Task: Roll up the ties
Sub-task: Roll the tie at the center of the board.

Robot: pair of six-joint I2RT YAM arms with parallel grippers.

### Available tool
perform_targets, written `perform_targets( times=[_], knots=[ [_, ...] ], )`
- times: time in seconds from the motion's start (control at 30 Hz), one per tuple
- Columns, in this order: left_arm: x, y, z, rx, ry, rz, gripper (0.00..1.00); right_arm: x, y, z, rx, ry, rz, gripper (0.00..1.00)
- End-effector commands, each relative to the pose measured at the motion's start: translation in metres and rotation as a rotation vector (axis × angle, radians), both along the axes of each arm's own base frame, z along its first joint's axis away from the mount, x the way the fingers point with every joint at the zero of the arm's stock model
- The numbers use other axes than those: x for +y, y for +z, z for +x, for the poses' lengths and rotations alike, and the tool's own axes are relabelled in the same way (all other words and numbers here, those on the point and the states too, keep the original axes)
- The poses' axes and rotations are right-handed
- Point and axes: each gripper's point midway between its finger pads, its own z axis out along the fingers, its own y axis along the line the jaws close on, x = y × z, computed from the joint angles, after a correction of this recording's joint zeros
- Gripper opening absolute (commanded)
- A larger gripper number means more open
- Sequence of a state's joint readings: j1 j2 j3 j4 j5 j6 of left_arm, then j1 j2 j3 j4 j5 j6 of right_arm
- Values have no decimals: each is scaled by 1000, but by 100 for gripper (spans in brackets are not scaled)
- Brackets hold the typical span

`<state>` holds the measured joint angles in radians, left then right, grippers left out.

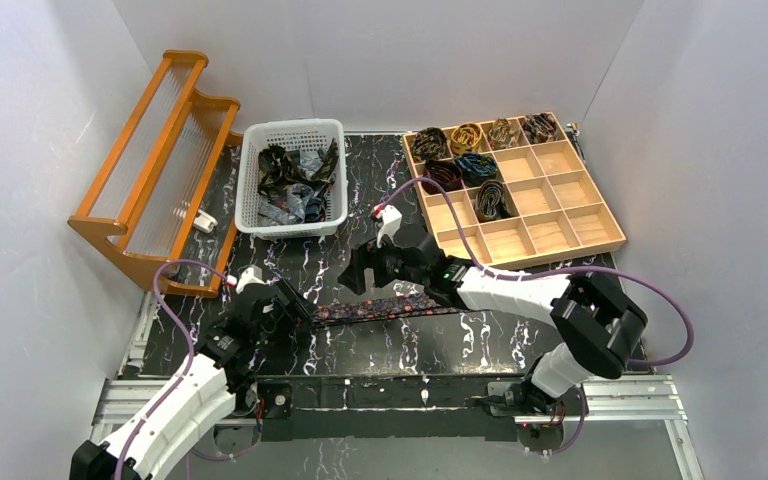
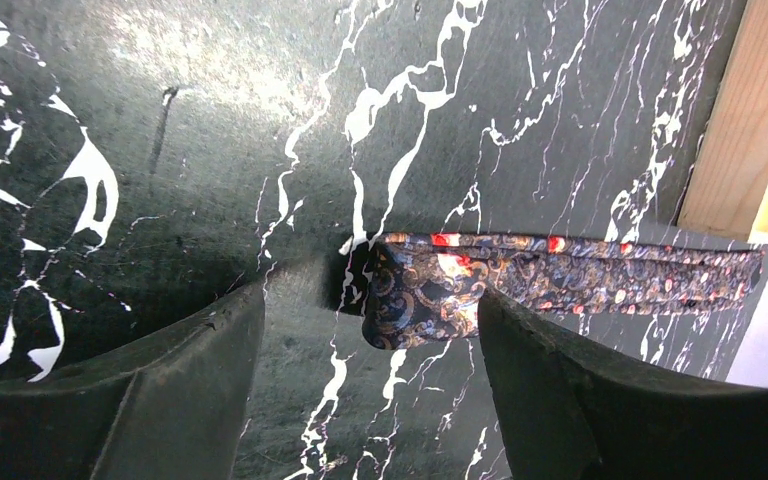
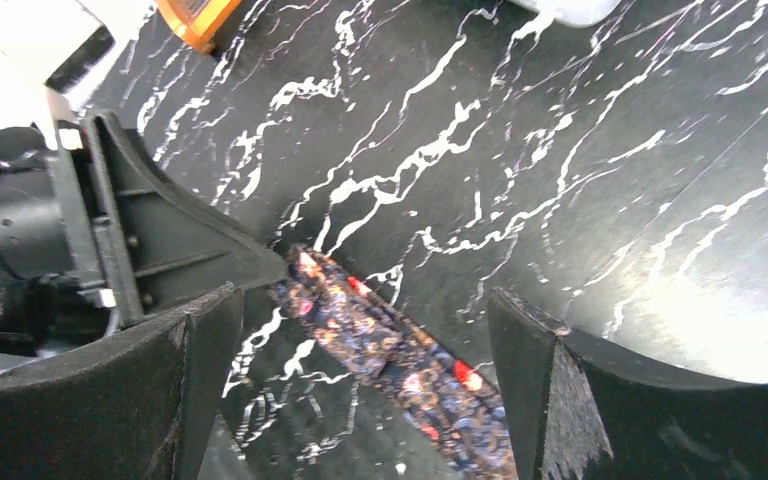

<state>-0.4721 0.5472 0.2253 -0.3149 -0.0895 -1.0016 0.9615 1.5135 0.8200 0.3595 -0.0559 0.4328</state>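
Observation:
One dark tie with red-pink dots (image 1: 385, 308) lies stretched flat on the black marble table, running left to right. My left gripper (image 1: 295, 305) is open at the tie's left end. In the left wrist view the folded tie end (image 2: 430, 290) lies between the open fingers (image 2: 370, 315), close to the right finger (image 2: 560, 380). My right gripper (image 1: 358, 272) is open and hovers well above the tie near that same end. In the right wrist view the tie (image 3: 390, 350) runs between the open fingers (image 3: 360, 320), touching neither. The left gripper's finger (image 3: 160, 235) shows there too.
A white basket (image 1: 290, 128) with several loose ties stands at the back centre. A wooden compartment tray (image 1: 560, 250) at the back right holds several coiled ties (image 1: 460, 160). An orange wooden rack (image 1: 160, 170) stands at the back left.

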Motion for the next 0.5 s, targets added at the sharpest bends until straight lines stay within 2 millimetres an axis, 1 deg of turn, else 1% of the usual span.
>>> perform_targets(
  times=[0.0,0.07,0.1,0.13,0.2,0.23,0.3,0.4,0.47],
  knots=[
    [-6,-5,-1,10,-37,-11,74,5,-9,-19,224,-39,48,99],
    [-5,-6,-2,14,-39,-9,73,3,-14,-19,282,-86,60,98],
    [-5,-7,-3,17,-40,-8,73,1,-23,-19,335,-119,42,94],
    [-5,-8,-3,19,-39,-6,71,0,-29,-20,407,-148,26,88],
    [-5,-8,-4,21,-41,-4,68,4,-35,-26,471,-131,1,69],
    [-4,-8,-4,24,-45,1,66,7,-36,-29,501,-121,0,62],
    [-2,-8,-6,28,-49,21,63,11,-44,-34,564,-114,-14,52],
    [0,-7,-6,28,-59,36,61,18,-53,-44,639,-81,-22,44],
    [0,-8,-7,29,-61,36,61,20,-59,-47,667,-69,-29,41]
  ],
)
